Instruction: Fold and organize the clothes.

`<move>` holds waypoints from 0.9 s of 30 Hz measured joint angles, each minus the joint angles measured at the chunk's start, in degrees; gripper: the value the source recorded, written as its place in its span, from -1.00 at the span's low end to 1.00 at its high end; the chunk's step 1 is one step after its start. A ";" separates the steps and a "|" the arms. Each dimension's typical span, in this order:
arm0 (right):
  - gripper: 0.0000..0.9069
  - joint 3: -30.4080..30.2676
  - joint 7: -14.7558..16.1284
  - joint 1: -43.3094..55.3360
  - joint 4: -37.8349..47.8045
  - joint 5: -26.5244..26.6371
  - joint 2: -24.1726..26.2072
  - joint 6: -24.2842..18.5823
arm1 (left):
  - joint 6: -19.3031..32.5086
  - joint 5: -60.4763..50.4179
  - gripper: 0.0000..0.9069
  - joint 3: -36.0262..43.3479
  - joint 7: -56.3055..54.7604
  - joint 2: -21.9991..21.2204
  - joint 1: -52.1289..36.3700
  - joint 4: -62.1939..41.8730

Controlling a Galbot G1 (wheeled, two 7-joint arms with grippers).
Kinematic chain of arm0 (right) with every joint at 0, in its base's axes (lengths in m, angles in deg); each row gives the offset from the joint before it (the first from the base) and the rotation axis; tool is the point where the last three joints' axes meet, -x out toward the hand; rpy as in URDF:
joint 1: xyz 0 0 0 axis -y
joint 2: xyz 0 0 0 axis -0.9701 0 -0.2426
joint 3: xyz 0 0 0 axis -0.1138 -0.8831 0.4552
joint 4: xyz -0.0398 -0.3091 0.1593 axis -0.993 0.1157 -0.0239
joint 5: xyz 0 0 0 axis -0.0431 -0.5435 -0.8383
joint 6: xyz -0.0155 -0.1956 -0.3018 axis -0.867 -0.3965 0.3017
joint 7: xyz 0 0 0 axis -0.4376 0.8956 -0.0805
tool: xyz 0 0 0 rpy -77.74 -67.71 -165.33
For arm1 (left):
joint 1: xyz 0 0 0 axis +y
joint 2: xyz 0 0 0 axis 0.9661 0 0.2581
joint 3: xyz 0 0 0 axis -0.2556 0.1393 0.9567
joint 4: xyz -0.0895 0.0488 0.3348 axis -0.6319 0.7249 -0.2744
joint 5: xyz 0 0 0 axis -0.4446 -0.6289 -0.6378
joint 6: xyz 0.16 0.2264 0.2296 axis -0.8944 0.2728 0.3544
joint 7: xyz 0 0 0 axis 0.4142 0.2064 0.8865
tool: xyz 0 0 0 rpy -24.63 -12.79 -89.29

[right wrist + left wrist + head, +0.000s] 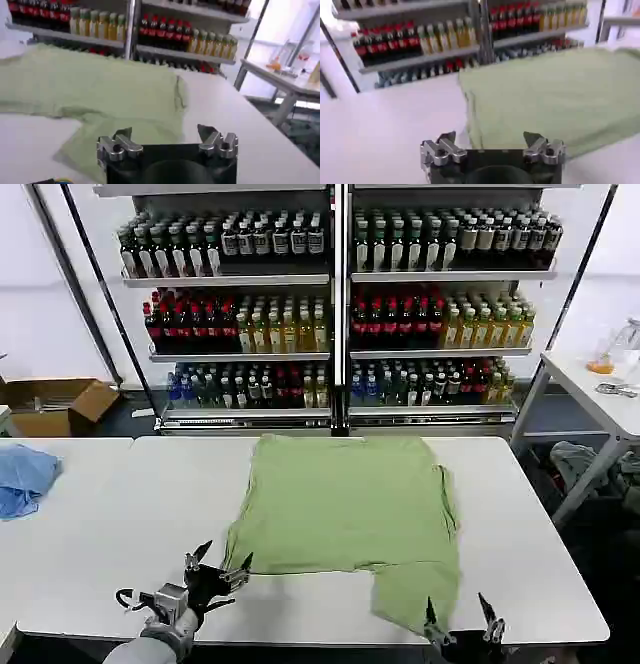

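Both grippers sit at the near edge of the white table (100, 524), jaws spread wide and holding nothing. The left gripper (220, 564) hovers just short of the near left corner of the light green shirt (345, 504), which lies immediately ahead of its fingertips and slightly toward the robot's right; in the left wrist view that hem edge runs just beyond the open gripper (492, 145). The right gripper (462, 616) stands at the table edge with the shirt's near flap directly in front of it and toward the robot's left; the right wrist view shows the open gripper (167, 140) facing that flap of shirt (100, 90). The shirt is spread flat, plain side up, reaching from the grippers to the far edge of the table. It reads as light, thin and limp: it should drape and crease when lifted and offer no stiffness, so a pinch at a corner or hem edge is judged the sound hold. Well off beyond the left gripper, on the adjoining table, lies a light blue cloth (25, 474). Farthest back stand shelves of bottles (330, 314).
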 measured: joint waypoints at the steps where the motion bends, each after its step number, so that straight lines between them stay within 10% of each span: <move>1: 1.00 -0.27 -0.11 0.01 0.21 -0.05 -0.21 0.24 | -0.55 0.06 1.00 0.21 -0.10 0.16 -0.38 -0.58; 2: 1.00 -0.55 -0.24 0.02 0.40 -0.06 -0.38 0.47 | -1.04 0.15 0.98 0.45 -0.24 0.33 -0.84 -1.22; 5: 0.76 -1.22 -0.88 0.34 1.07 0.82 -1.07 1.15 | -2.16 0.34 -0.91 1.06 -0.56 0.71 -2.02 -2.93; 7: -0.69 -1.58 -1.44 0.61 1.44 1.96 -1.47 1.69 | -2.88 0.47 -0.96 1.34 -0.61 0.95 -2.69 -3.86; 9: -0.96 -1.93 -1.95 0.75 1.70 3.23 -1.75 2.18 | -3.36 0.72 -0.96 1.67 -0.72 1.17 -3.38 -4.77; 27: -1.00 -3.00 -2.69 0.52 1.47 9.05 -2.58 2.71 | -5.22 4.35 -0.96 2.09 0.01 2.75 -4.42 -6.83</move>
